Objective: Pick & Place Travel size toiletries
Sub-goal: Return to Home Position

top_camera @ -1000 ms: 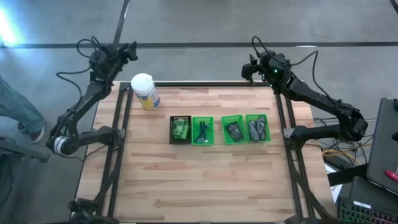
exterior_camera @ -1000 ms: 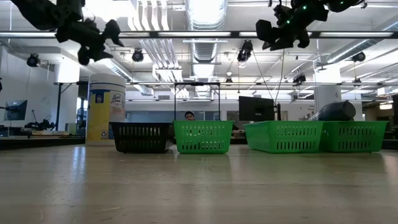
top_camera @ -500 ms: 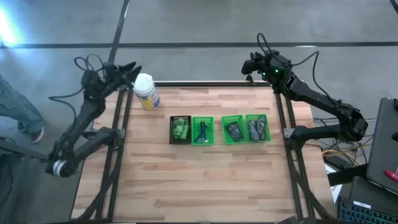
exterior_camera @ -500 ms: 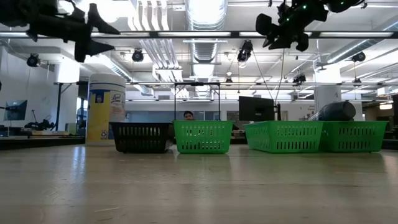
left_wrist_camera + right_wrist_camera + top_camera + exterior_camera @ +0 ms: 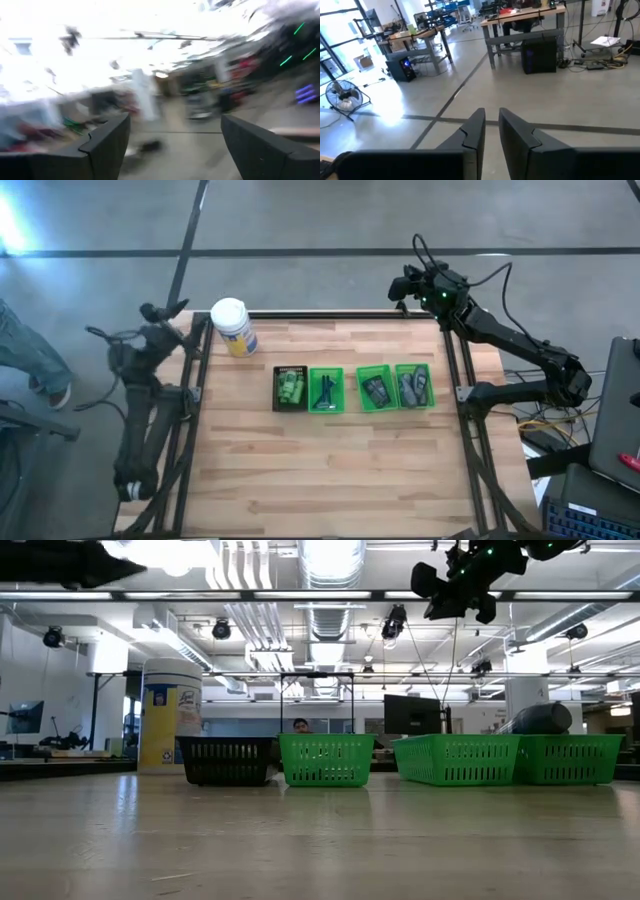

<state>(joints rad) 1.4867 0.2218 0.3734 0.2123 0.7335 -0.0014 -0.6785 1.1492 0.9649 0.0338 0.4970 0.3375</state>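
1. The travel size toiletries [image 5: 291, 388] lie sorted in a row of bins [image 5: 326, 370] at the centre of the surface [image 5: 330, 470].
2. For the return home, both arms are best folded back high, clear of the bins and of the jar [image 5: 233, 327] at 10 o'clock.
3. The left claw [image 5: 160, 312], spread and empty, is held off the surface at 10 o'clock, its arm folded along the edge.
4. The right claw [image 5: 403, 283], nearly pressed together and empty, is raised beyond 1 o'clock.

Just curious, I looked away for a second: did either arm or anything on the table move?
The left gripper swung back from the table's far-left corner, out past its left edge, holding nothing. The right gripper, the jar and the four trays stayed put.
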